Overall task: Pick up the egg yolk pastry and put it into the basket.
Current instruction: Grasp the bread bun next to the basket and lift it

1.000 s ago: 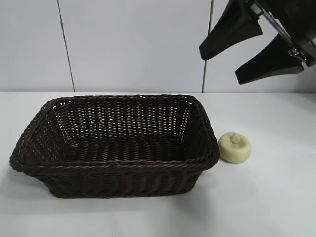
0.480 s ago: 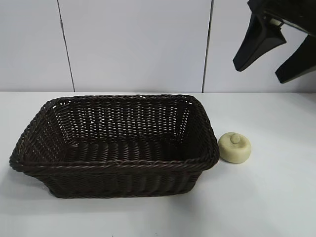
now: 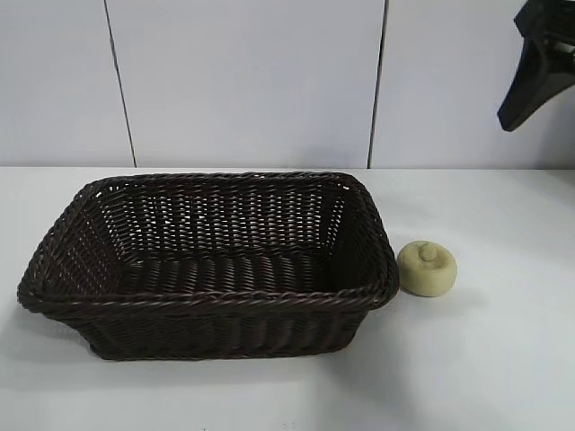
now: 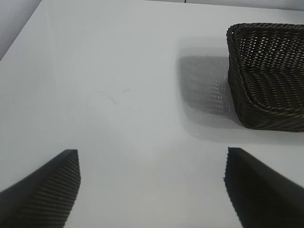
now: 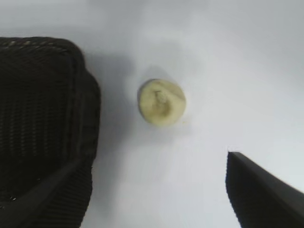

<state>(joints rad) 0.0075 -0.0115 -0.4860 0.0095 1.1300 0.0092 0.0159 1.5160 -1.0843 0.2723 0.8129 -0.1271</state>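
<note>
Your pastry (image 3: pixel 427 268) sits on the white table (image 3: pixel 503 359) just beside the basket (image 3: pixel 207 260), off its right end and apart from the rim (knob up). Your right gripper (image 5: pixel 142 190) hangs high above it, fingers spread wide, holding nothing. Your left gripper (image 4: pixel 152 187) is parked over bare table near the basket's other end, also wide and empty.

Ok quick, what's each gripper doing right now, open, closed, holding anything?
Left gripper: open, empty, above bare table beside the dark brown woven wicker basket.
Right gripper: open, empty, above the small pale yellow round pastry.
</note>
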